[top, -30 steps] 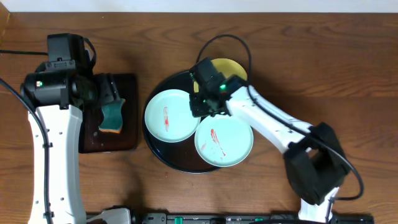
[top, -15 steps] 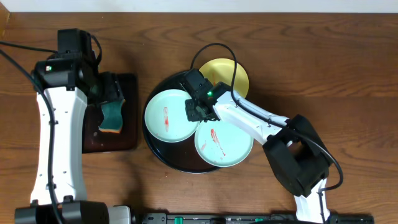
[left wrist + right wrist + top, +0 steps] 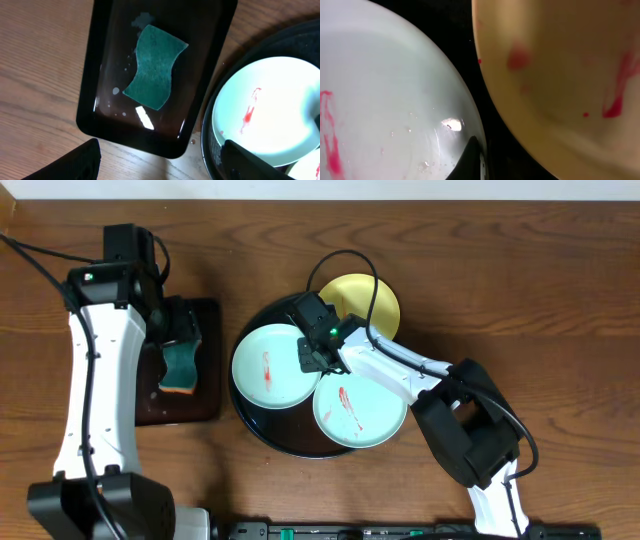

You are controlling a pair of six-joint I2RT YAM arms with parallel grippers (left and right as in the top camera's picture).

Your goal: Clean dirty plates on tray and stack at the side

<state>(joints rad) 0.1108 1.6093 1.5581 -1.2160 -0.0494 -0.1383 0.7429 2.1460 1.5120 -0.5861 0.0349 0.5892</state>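
The round black tray holds two mint-blue plates with red streaks, one at the left and one at the front. The yellow plate lies at the tray's back right. My right gripper is at the left mint plate's right rim. In the right wrist view its fingertip lies on that plate's rim, with the red-spotted yellow plate beside it; it looks shut on the rim. My left gripper is open and empty above the table, near the rectangular tray.
A smaller rectangular black tray left of the round one holds a green sponge, also seen in the left wrist view. Brown wood tabletop lies right of the round tray.
My right gripper moved down to the left mint plate's rim. My left arm shifted slightly down and right. The plates did not move.
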